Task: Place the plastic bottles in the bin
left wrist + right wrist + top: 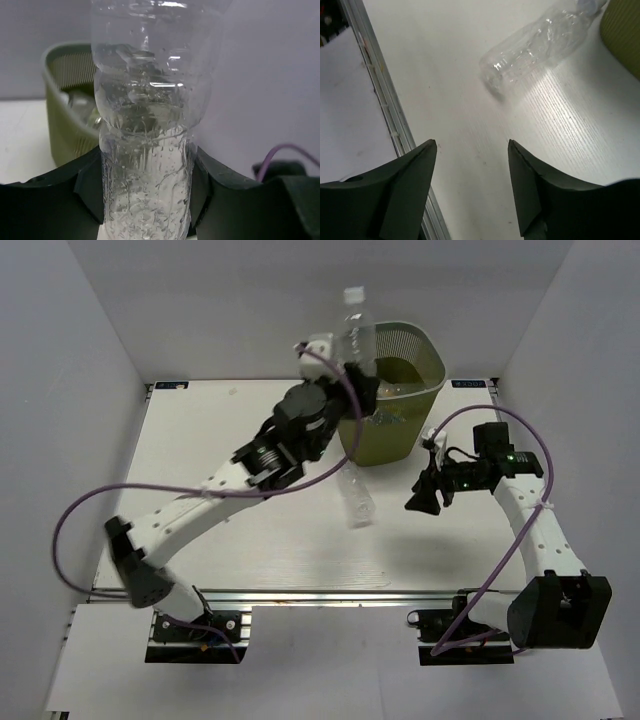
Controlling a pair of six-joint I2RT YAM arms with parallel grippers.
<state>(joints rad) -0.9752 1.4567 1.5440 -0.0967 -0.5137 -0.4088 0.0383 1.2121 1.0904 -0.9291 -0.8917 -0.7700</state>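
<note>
Nearest the arm bases, the right hand hung above the counter off the near right side of the bin. Its fingers were spread apart, with only bare counter showing between them. In the overhead view this hand was a small dark shape, and its fingertips were hard to separate there. Just in front of the bin, by its near left corner, a fallen bottle lay on its side on the counter. It was clear and crumpled. Its neck end ran out of the right wrist view beside the bin's olive wall, so the cap could not be made out, nor whether the bottle touched the bin. Farther back, at the bin's left rim, the left hand was raised and clamped on an upright bottle, with its dark fingers pressing both sides of the lower body. That bottle stood taller than the rim, and whether it was over the opening or beside it could not be told. In the left wrist view it was beaded with droplets, and both its top and its base were cut off. Behind it, clear plastic shapes lay inside the bin, too blurred to count.
</note>
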